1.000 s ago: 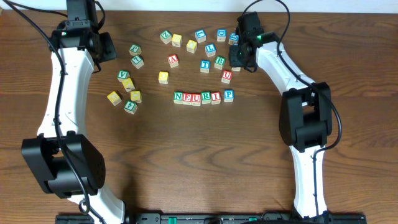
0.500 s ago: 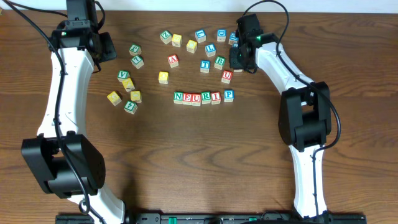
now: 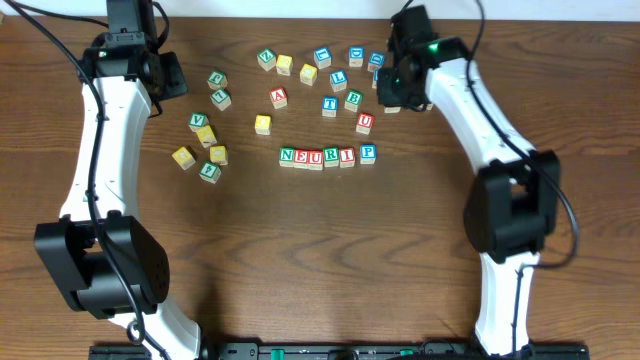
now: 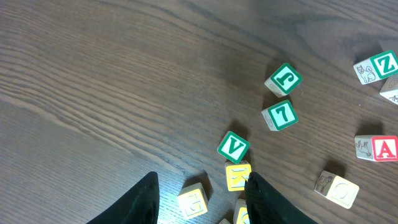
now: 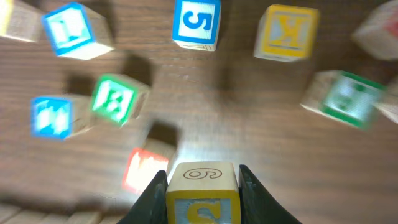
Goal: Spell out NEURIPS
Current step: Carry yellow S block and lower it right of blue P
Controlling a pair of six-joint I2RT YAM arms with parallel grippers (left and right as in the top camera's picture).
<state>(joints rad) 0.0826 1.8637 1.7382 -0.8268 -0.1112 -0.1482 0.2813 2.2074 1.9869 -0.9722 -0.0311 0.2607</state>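
Note:
Six cubes lie in a row mid-table: green N (image 3: 288, 155), red E (image 3: 301, 156), red U (image 3: 315, 157), green R (image 3: 331, 156), red I (image 3: 347, 155), blue P (image 3: 368, 153). My right gripper (image 3: 393, 97) hangs above the table to the upper right of the row, its jaws shut on a yellow cube (image 5: 202, 193) that shows an S on its top face and a 6 on a side face. That cube fills the gap in the right gripper (image 5: 202, 200). My left gripper (image 4: 202, 199) stands open far left, over loose yellow cubes (image 4: 193, 200), touching none.
A spare red U cube (image 3: 365, 122) lies just below the right gripper. Loose cubes are scattered along the back: red A (image 3: 278, 97), blue ones (image 3: 323, 56), green V (image 4: 233, 147), green 7 (image 4: 280, 115), yellow K (image 5: 286, 32). A yellow and green cluster (image 3: 205, 135) sits at the left.
My right gripper's jaws have shut on the yellow cube, and the arm has lifted it up, shifting slightly right. The left arm has not moved.

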